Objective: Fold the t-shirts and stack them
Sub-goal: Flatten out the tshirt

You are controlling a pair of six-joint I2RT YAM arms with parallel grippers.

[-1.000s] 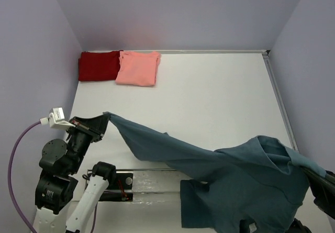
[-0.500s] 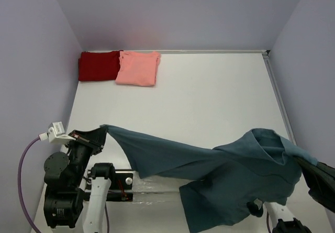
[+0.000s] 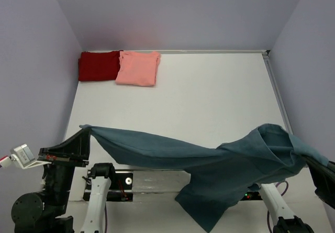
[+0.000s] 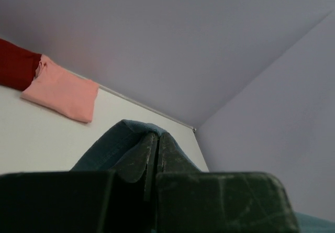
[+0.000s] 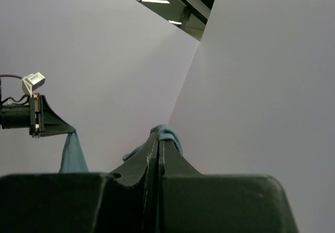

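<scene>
My left tool (image 3: 87, 130) is pinched shut on one end of the teal-blue t-shirt (image 3: 172, 152), and my right tool (image 3: 310, 161) is clamped on the other. The shirt hangs between them over the near side of the bench (image 3: 209, 97), long axis left to right, sagging towards the right arm. The dark red t-shirt (image 3: 98, 65) and salmon-pink t-shirt (image 3: 138, 68) lie folded far-left, nearer my left arm.
</scene>
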